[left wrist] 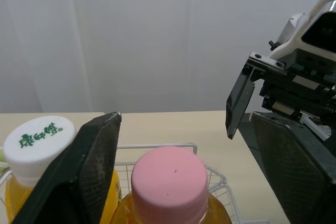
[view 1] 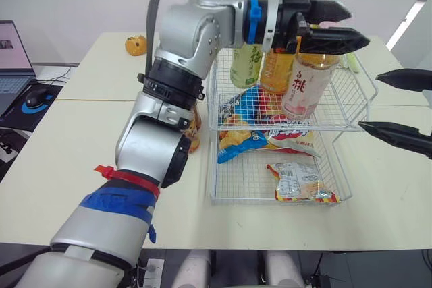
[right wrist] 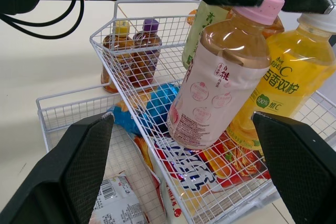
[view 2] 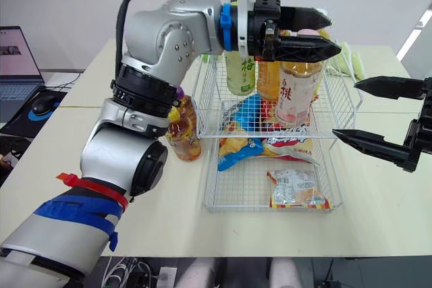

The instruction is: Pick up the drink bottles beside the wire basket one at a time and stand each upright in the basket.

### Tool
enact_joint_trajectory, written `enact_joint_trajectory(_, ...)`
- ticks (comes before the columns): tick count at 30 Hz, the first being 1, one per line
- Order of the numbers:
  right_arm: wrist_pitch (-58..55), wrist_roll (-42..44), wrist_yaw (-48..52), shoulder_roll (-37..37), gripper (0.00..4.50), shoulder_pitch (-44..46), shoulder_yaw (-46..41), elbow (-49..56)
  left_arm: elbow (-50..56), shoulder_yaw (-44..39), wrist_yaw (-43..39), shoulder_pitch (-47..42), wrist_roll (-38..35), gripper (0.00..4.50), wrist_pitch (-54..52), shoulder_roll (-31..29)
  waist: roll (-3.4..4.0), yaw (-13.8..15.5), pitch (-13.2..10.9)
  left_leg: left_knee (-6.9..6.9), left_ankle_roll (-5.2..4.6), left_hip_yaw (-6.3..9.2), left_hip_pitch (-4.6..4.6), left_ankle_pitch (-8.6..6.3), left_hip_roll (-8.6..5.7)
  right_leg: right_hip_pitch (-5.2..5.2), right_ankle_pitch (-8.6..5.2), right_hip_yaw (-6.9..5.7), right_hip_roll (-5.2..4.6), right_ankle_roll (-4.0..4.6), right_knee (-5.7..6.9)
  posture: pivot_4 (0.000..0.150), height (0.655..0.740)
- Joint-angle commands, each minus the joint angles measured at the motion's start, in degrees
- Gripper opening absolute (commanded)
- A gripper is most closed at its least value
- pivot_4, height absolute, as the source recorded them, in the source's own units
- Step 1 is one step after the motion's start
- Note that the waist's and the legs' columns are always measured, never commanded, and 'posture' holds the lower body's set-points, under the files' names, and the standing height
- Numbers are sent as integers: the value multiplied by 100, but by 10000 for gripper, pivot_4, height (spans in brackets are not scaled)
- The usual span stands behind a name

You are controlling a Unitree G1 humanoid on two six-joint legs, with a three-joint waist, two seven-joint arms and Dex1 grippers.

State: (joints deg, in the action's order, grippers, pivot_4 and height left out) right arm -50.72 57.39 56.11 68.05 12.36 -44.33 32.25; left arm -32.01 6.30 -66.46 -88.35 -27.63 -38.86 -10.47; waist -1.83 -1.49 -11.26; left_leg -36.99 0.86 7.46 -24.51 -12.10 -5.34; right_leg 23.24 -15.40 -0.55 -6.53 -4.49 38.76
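A two-tier white wire basket (view 1: pixel 280 198) stands on the table. In its upper tier are a green tea bottle (view 1: pixel 246 65), a yellow bottle (right wrist: pixel 273 87) with a white cap (left wrist: pixel 39 140), and a pink-capped peach bottle (view 1: pixel 307 85) that leans a little. My left gripper (view 1: pixel 358 26) hovers open over the pink cap (left wrist: pixel 169 182), one finger on each side with gaps. Two small amber bottles (view 2: pixel 183 136) stand on the table against the basket's left side, partly hidden by my left arm. My right gripper (view 2: pixel 345 108) stands open just right of the basket, holding nothing.
Snack bags (view 1: pixel 266 141) lie in the basket's lower tier, with a small packet (view 1: pixel 300 183) at its front. A laptop (view 1: pixel 13 59) and mouse (view 1: pixel 37 94) sit far left. An orange object (view 1: pixel 136 45) rests at the table's back left.
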Motion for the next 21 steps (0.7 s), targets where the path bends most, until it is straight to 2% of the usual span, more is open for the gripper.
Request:
enact_joint_trajectory(1, 134, -41, -13, 51, 45000, 24, -210, -22, 361, -320, -116, -232, -239, 44694, -299, -238, 0, -8, 0, 0, 0, 0, 0, 0, 0, 0, 0, 0, 0, 0, 0, 1500, 7400)
enact_joint_trajectory(8, 174, -58, -54, 90, 45000, 83, -205, 2, 1442, -743, -57, 33, -616, 44694, -911, -1096, 1, -22, 0, 1, 1, 3, 4, 1, 3, 1, 0, 3, 3, 0, 5, 1500, 7400)
enact_joint_trajectory(15, 296, 30, -77, 78, 45000, 176, 2, 62, 2455, -1194, 287, 631, -834, 44694, -1704, -2420, 3, -28, 2, 0, 1, 3, 10, 1, 3, -2, 0, 7, 5, 1, 12, 1500, 7400)
enact_joint_trajectory(19, 412, 153, -213, 34, 45000, 414, 305, 108, 2973, -1631, 353, 1442, -913, 44694, -1912, -3418, 9, -49, 5, 3, 2, -4, 17, 1, 6, -1, -1, 16, 5, 3, 13, 1500, 7400)
enact_joint_trajectory(21, 447, 157, -252, 30, 45000, 481, 418, 102, 3152, -1770, 471, 1690, -966, 44694, -1963, -3664, 9, -44, 5, 4, 2, -3, 19, 1, 10, -1, -1, 16, 8, 4, 13, 1500, 7400)
